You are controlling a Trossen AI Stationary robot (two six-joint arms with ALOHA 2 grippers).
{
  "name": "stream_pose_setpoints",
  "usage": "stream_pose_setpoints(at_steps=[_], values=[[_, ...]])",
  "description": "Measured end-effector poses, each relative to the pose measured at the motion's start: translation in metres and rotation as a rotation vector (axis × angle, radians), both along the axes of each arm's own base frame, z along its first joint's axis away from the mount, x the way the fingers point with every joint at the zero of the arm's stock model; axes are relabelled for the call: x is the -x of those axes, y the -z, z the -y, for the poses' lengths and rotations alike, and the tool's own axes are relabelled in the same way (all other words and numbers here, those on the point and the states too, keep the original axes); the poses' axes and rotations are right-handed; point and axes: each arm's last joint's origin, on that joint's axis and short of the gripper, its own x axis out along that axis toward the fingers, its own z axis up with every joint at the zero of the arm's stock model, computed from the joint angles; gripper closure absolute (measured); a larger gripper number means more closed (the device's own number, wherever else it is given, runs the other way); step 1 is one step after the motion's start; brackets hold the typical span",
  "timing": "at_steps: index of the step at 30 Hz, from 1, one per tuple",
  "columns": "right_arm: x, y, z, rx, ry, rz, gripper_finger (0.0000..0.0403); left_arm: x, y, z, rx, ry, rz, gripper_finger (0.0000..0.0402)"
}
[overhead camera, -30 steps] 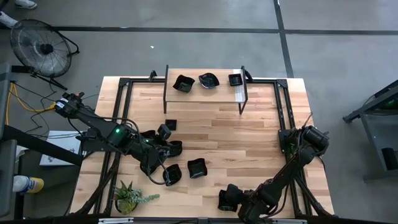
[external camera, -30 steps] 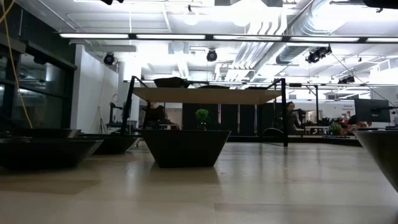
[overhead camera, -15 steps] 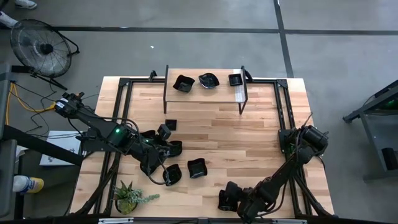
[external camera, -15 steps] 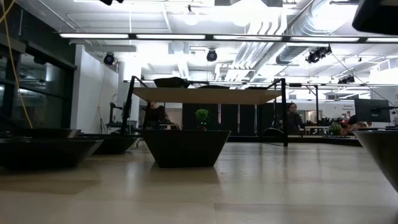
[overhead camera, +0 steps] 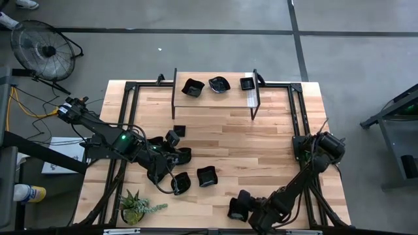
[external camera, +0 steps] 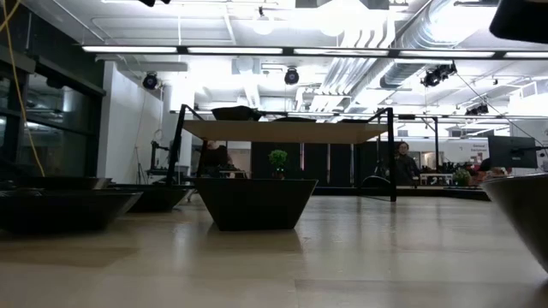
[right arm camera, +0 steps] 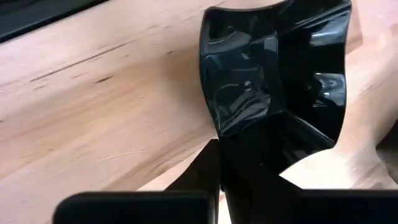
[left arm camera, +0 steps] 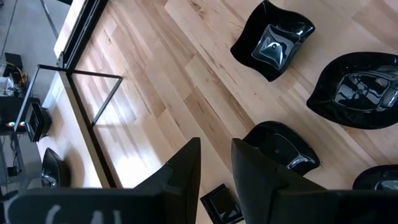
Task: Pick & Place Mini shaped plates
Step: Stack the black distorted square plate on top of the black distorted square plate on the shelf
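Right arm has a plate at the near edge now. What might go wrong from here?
The right gripper grips the black plate only by its rim, jaws shut on one glossy edge, so it may tilt or slip during transport.

The raised shelf already carries three plates, leaving limited free room; a careless drop may knock them.

The left gripper hovers well above the plate cluster, crowding that side.

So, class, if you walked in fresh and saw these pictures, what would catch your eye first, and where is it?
Probably the right gripper at the table's near edge, shut on a glossy black plate whose flared walls fill the right wrist view. Next, the cluster of black plates on the table's left half, where the left gripper hovers well above them. Last, the raised wooden shelf at the far edge, carrying three more dishes.
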Motion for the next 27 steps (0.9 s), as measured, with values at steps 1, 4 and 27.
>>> stream_pose_setpoints(at_steps=[1, 4, 27], values=[[0.0, 0.0, 0.0, 0.005, 0.005, 0.01, 0.0397, 0.0, 0.0, 0.0, 0.0, 0.0, 0.0, 0.0316], [0.001, -0.001, -0.001, 0.028, 0.03, 0.048, 0.0396, 0.0, 0.0, 0.0, 0.0, 0.0, 0.0, 0.0316], [-0.026, -0.043, 0.024, 0.298, 0.062, 0.091, 0.0398, -0.063, 0.03, 0.002, -0.207, 0.317, -0.021, 0.0316]])
